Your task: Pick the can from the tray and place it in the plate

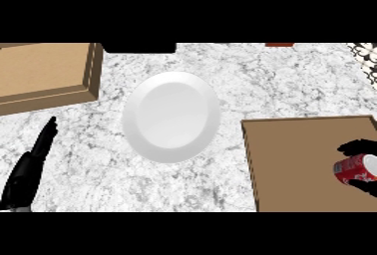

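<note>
Head view: red can (pixel 355 169) over the brown tray (pixel 294 164) at the right edge, right hand (pixel 358 147) curled round it, maybe lifted, hard to say. White plate (pixel 172 117) well apart; left hand (pixel 33 159) rests lower left, fingers straight.

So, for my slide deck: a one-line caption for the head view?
Right hand curled round the can at the tray's right side; plate mid-counter, left hand resting open.
</note>
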Controlling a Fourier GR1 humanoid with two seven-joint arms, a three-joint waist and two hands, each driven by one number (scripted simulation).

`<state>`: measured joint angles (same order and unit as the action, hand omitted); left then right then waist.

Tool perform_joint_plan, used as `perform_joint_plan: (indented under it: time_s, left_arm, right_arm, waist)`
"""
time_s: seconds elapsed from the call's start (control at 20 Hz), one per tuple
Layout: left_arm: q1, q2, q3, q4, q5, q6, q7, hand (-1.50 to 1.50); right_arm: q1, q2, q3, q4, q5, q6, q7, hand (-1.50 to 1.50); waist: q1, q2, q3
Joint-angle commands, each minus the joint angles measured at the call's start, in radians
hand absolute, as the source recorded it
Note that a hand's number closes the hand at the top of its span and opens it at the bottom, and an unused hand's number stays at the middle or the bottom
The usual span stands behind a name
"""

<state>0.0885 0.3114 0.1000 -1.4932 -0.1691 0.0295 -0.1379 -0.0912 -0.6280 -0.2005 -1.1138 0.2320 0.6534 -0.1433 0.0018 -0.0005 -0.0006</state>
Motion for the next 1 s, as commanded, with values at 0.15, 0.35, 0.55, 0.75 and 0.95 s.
perform_joint_plan:
  time_s: [0.15, 0.35, 0.55, 0.75, 0.95]
  left_arm:
    - [0.019, -0.016, 0.047, -0.034, 0.000, -0.048, 0.019, 0.00]
    - [0.034, -0.066, 0.006, -0.005, -0.058, -0.008, -0.031, 0.00]
    - [-0.067, -0.033, -0.047, -0.030, -0.038, -0.074, 0.009, 0.00]
    - [-0.106, -0.047, -0.085, -0.040, -0.054, -0.081, 0.010, 0.00]
    - [-0.130, -0.052, -0.085, -0.032, -0.063, -0.069, 0.032, 0.00]
  right_arm:
    - [0.014, 0.038, -0.020, -0.019, 0.062, -0.025, -0.052, 1.50]
    - [-0.004, 0.083, -0.016, -0.013, 0.092, -0.096, -0.059, 1.50]
    - [-0.328, 0.012, 0.189, -0.019, 0.299, -0.125, -0.090, 1.50]
    - [-0.493, -0.022, 0.272, -0.010, 0.421, -0.174, -0.129, 1.50]
    - [-0.610, 0.029, 0.273, 0.107, 0.478, -0.319, -0.201, 1.50]
  waist:
    - [-0.001, 0.000, 0.001]
    - [-0.001, 0.000, 0.000]
    - [0.142, 0.035, 0.004]
    - [0.219, 0.059, 0.005]
    - [0.199, 0.060, 0.008]
